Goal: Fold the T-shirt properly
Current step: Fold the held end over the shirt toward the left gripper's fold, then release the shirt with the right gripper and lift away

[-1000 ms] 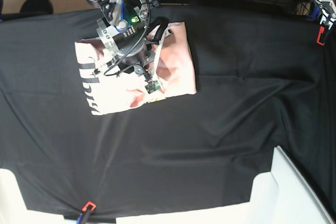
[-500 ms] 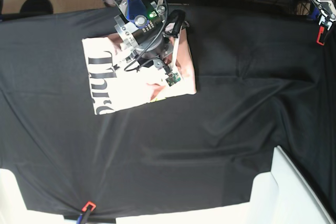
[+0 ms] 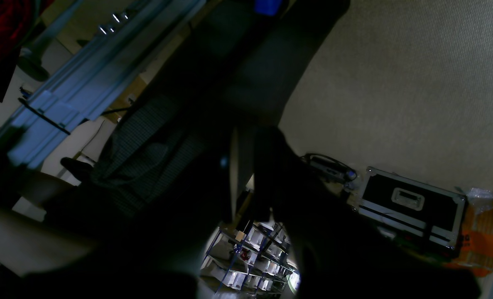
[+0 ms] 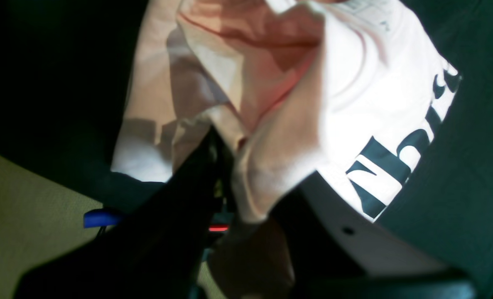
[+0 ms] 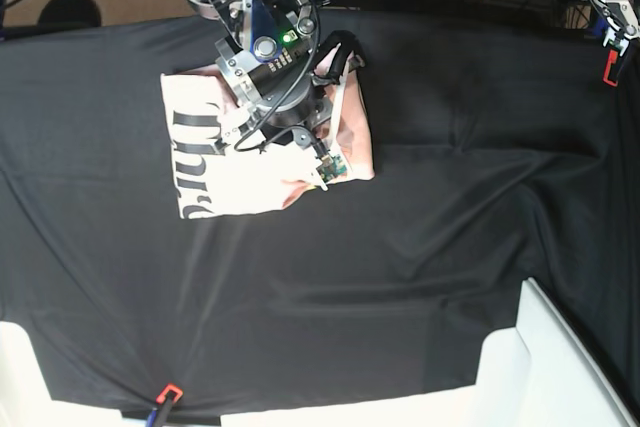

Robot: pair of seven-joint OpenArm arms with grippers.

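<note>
Black table cloth (image 5: 420,247) covers the whole work surface; cables and a power strip sit along the far edge. T-shirt (image 5: 262,152) is already a compact rectangle under the right arm, black lettering face up on the side away from the gripper's wrist. Right gripper (image 4: 225,195) has its jaws pinched on a bunched pink layer, which rises off the stack right at the fingertips and drapes forward of them. Left gripper (image 5: 612,22) is parked low, at the far right corner of the cloth, jaws nearly together, nothing in them; its wrist view only shows the room.

Judgement: late stage, last fold or edge tidy-up. Next move needs the held layer carried across and laid flat, edges lined up with the stack beneath, then release without dragging the lower layers.
</note>
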